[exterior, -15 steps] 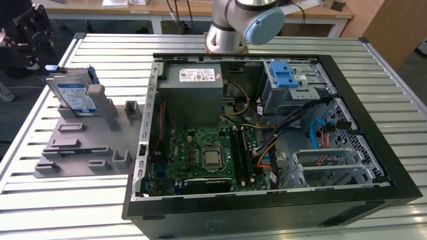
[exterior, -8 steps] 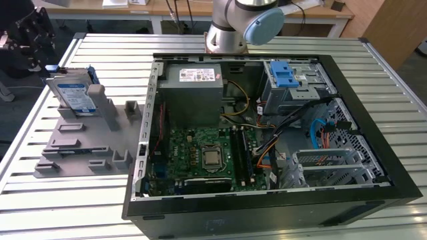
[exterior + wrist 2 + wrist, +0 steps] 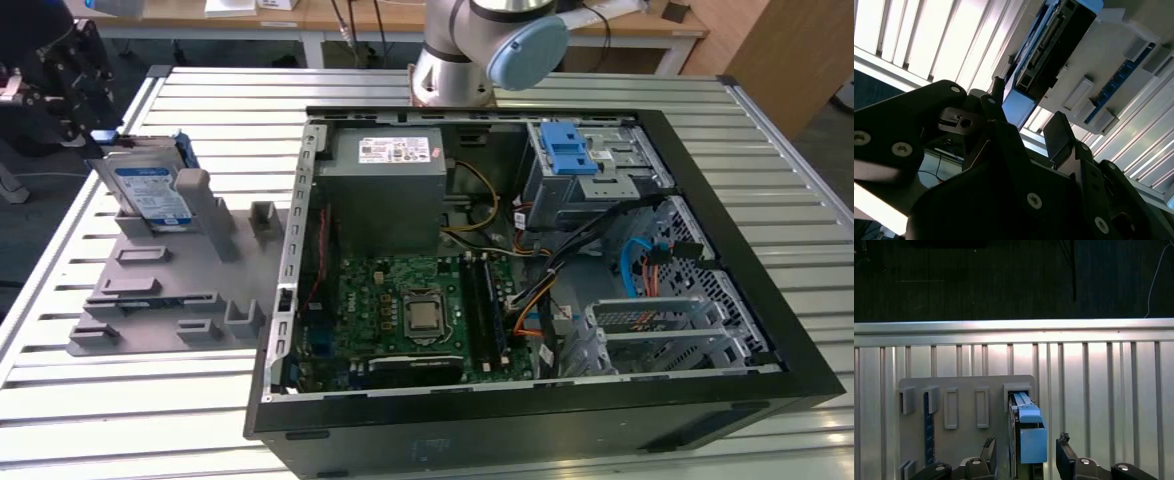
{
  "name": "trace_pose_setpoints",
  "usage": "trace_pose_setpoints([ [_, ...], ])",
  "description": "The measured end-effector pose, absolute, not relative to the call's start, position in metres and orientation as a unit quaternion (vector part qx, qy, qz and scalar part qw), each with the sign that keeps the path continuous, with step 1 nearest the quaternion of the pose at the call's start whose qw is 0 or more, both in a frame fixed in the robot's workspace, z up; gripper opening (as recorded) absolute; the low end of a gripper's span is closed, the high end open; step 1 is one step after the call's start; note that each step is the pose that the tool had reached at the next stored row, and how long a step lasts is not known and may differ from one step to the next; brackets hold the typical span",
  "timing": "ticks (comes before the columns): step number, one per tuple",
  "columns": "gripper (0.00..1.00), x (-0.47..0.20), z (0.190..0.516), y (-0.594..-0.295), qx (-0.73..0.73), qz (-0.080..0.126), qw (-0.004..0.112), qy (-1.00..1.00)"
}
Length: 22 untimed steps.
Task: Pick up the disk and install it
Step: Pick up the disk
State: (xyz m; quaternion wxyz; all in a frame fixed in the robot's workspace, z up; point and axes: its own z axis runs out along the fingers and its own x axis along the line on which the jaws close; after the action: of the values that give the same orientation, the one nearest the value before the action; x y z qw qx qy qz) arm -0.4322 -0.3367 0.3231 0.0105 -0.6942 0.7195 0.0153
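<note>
The disk [image 3: 144, 192] is seen standing on edge in a grey holder [image 3: 160, 290], at the exterior view's left, on the slatted table [image 3: 134, 420]. Its label is turned toward the near side, and a blue rail [image 3: 1033, 440] is noted along its upper edge. The holder lies just beside the left wall of the open case [image 3: 534, 420]. The disk is therefore outside the case and not installed.

The gripper [image 3: 1026, 449] is positioned close over the disk's upper end. In both wrist views the fingers [image 3: 1065, 454] are found spread apart, one to each side of the disk, with a clear gap between each finger and the disk's faces. Nothing is held. Whether the fingertips stand level with the disk's top edge or above it cannot be told.

Inside the case, a circuit board [image 3: 400, 310] is observed on the floor. A grey power unit [image 3: 387, 190] is recorded at the far left, and a drive bay [image 3: 587, 175] with a blue latch [image 3: 567, 150] at the far right. The arm [image 3: 467, 50] is seen rising beyond the case's far wall.
</note>
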Motion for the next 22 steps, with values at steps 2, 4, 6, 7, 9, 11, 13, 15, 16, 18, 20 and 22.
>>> trace_pose_setpoints([
  [2,0.59,-0.432,0.321,-0.336,-0.694,0.015,0.010,0.720],
  [4,0.59,-0.432,0.318,-0.336,-0.694,0.015,0.010,0.720],
  [6,0.59,-0.433,0.316,-0.336,-0.694,0.015,0.009,0.720],
  [7,0.59,-0.433,0.315,-0.336,-0.694,0.015,0.009,0.719],
  [9,0.59,-0.434,0.313,-0.336,-0.695,0.015,0.009,0.719],
  [11,0.59,-0.434,0.311,-0.336,-0.695,0.015,0.009,0.719],
  [13,0.59,-0.435,0.309,-0.336,-0.695,0.015,0.009,0.719],
  [15,0.59,-0.435,0.307,-0.336,-0.697,0.015,0.009,0.717],
  [16,0.59,-0.436,0.306,-0.336,-0.698,0.015,0.009,0.716],
  [18,0.59,-0.437,0.305,-0.336,-0.701,0.015,0.009,0.713],
  [20,0.59,-0.437,0.303,-0.336,-0.703,0.016,0.009,0.711],
  [22,0.59,-0.437,0.301,-0.336,-0.704,0.016,0.009,0.710],
])
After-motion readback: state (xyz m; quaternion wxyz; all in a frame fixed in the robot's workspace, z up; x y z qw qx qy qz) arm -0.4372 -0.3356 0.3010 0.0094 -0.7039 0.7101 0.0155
